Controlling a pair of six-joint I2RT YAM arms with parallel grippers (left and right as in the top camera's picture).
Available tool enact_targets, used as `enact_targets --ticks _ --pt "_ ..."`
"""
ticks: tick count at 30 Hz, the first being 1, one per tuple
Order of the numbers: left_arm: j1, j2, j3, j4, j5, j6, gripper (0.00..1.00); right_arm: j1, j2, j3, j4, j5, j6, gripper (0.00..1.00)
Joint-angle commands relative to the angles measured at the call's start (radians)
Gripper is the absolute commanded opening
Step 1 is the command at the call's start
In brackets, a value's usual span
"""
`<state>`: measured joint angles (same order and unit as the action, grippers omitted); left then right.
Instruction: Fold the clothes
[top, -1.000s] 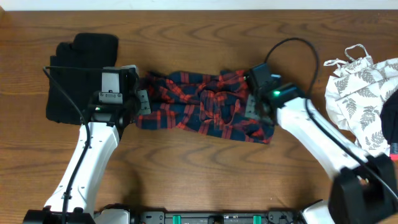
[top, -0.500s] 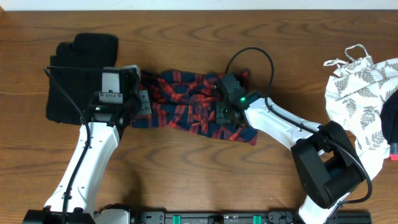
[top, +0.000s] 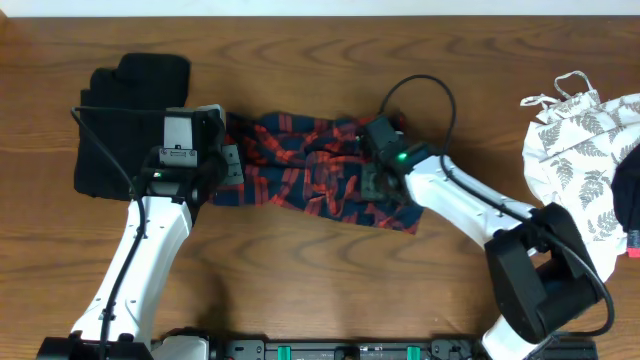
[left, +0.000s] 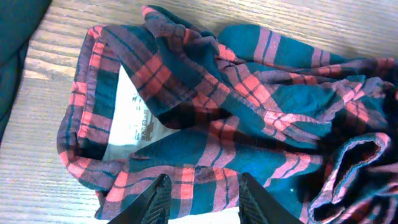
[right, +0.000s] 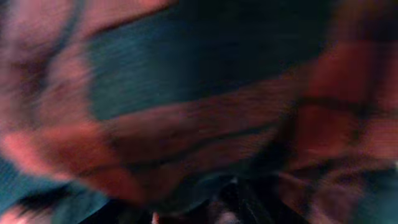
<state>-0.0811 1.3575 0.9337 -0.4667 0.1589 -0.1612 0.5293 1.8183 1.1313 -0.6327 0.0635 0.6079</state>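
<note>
From my seat the plaid shirt lies bunched in a long crumpled band on the table, stretched between my two grippers. The left gripper sits at the shirt's left end; on its wrist camera the left gripper has its two fingers set partway apart, with the collar end of the shirt lying between them. I cannot tell whether they pinch that cloth or only straddle it. Just ahead of those fingers and a little to their left, the collar is turned open and the white neck label shows, printed side up. On the far side of the left gripper from the shirt, a black garment lies in a flat heap, touching or nearly touching the wrist housing. The right gripper is down on the right half of the shirt, pressed into the folds with cloth on every side of it. Its wrist camera is blurred and filled with red and navy fabric, so I cannot tell how wide its jaws stand or whether they hold anything. Well off to the right of that gripper, a white leaf-print garment lies crumpled at the table edge, clear of the shirt
</note>
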Motion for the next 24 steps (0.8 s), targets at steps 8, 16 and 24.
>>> enact_targets --ticks 8,16,24 --pt "0.003 -0.010 0.022 -0.008 0.014 -0.013 0.37 -0.127 -0.016 -0.014 -0.006 -0.002 -0.077 0.41" --pt "0.003 -0.010 0.022 -0.008 0.014 -0.013 0.37 -0.089 -0.016 -0.014 0.012 -0.031 -0.105 0.41" --pt "0.003 -0.010 0.022 -0.013 0.013 -0.013 0.36 -0.100 -0.016 -0.014 0.059 -0.083 -0.084 0.42"
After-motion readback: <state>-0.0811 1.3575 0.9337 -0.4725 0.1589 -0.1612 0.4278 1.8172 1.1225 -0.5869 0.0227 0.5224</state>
